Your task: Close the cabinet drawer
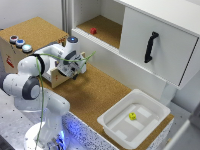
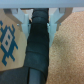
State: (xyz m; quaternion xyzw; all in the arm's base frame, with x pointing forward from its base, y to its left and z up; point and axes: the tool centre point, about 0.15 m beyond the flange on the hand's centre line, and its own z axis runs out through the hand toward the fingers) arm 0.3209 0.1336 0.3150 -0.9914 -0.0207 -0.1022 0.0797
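Drawer [image 1: 59, 78] sticks out past the box [image 1: 30, 37] edge, gripper [image 1: 75, 70] at its front, jaws' state unclear; open bench [image 1: 95, 95] beside.

Small light-brown plywood drawer [image 1: 59, 78] of the low wooden box with a cork-textured top: stands pulled partway out of the box's front face, toward the cork counter. Sits at the exterior view's left, below the box's three round buttons. Front panel upright, partly hidden behind the arm.

I see the gripper [image 1: 75, 70] at the front of the cabinet drawer [image 1: 56, 77]; a white tub [image 1: 112, 122] sits well apart.
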